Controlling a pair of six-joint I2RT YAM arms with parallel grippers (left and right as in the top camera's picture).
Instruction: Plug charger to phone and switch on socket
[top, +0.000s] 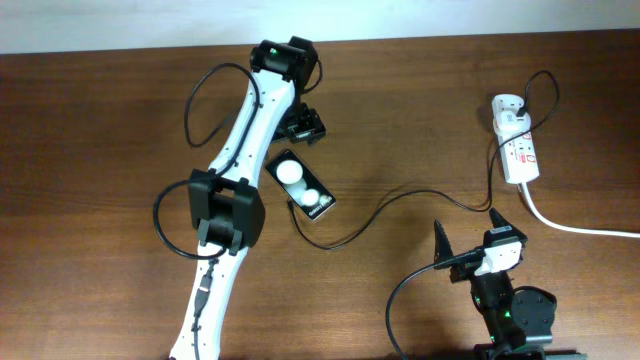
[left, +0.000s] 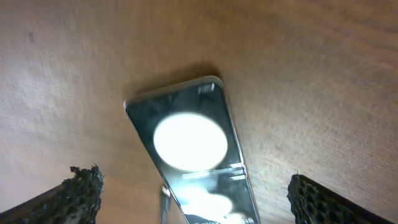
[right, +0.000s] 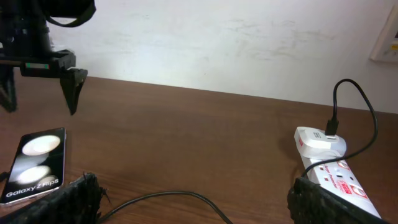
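Hovering just beyond the phone (top: 300, 185), left gripper (top: 303, 126) is holding nothing, jaws spread wide. Well apart, right gripper (top: 468, 226) is idling, jaws wide too, empty. Phone is lying flat, screen up; charger cable (top: 420, 193) is running from its edge to the adapter (top: 507, 104) sitting in the socket (top: 522, 152).

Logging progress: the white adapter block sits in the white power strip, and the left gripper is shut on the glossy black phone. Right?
No: the left gripper is open, clear of the glossy black phone, as the left wrist view shows. The white adapter block does sit in the white power strip.
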